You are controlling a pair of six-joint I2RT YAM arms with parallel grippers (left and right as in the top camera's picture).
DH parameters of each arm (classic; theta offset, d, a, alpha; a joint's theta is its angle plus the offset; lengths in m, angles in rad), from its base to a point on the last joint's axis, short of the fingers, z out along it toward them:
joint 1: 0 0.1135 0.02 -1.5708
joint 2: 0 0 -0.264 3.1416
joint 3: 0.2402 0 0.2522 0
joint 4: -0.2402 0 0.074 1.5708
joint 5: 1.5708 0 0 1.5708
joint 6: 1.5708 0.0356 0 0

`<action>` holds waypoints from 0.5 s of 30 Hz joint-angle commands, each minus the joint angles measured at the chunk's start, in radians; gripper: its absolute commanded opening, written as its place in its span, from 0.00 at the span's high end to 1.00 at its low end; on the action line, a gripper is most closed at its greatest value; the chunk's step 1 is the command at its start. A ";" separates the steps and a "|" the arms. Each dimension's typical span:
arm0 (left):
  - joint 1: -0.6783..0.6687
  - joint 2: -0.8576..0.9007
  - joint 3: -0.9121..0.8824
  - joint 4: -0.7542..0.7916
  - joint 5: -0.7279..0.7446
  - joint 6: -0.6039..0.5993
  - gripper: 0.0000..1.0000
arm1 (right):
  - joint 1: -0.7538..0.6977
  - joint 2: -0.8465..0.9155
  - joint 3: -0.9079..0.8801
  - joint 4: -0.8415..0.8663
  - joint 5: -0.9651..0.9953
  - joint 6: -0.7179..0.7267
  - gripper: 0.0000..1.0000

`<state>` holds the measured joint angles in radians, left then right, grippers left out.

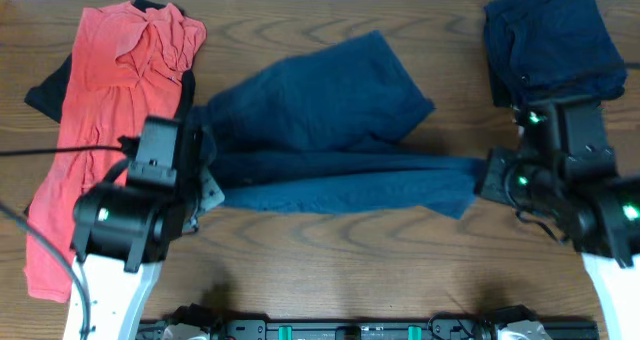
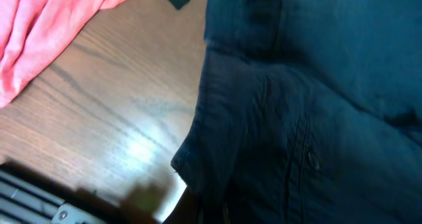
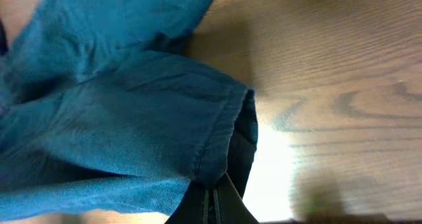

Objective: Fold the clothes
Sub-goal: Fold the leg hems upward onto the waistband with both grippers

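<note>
right wrist view shows my right gripper (image 3: 212, 199) clenched on the hem of the navy trousers (image 3: 132, 118), with only a thin pinch of cloth. my left gripper (image 1: 205, 183) sits at the waistband, buried in fabric, so i cannot tell its grip. the trousers lie across mid-frame. i judge the hem could slip if i pull taut, or the waist could drag the red shirt (image 1: 110, 90) at left. glossy wooden table (image 1: 330, 270); folded dark pile (image 1: 550, 40) upper right; no room visible.
</note>
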<state>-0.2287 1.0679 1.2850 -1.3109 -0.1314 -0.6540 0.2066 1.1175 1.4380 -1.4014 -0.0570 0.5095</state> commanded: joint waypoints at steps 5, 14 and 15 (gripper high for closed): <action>-0.042 -0.064 0.000 -0.065 -0.060 -0.017 0.94 | -0.023 -0.065 0.092 -0.069 0.095 -0.051 0.99; -0.050 -0.019 -0.001 -0.014 -0.065 -0.017 0.94 | -0.023 0.069 0.093 0.086 0.154 -0.096 0.99; -0.050 -0.001 -0.001 0.000 -0.071 -0.017 0.94 | -0.023 0.124 0.093 0.126 0.154 -0.108 0.99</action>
<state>-0.2836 1.0340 1.2850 -1.3235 -0.1207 -0.6582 0.2043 1.1469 1.5173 -1.3254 -0.0036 0.4500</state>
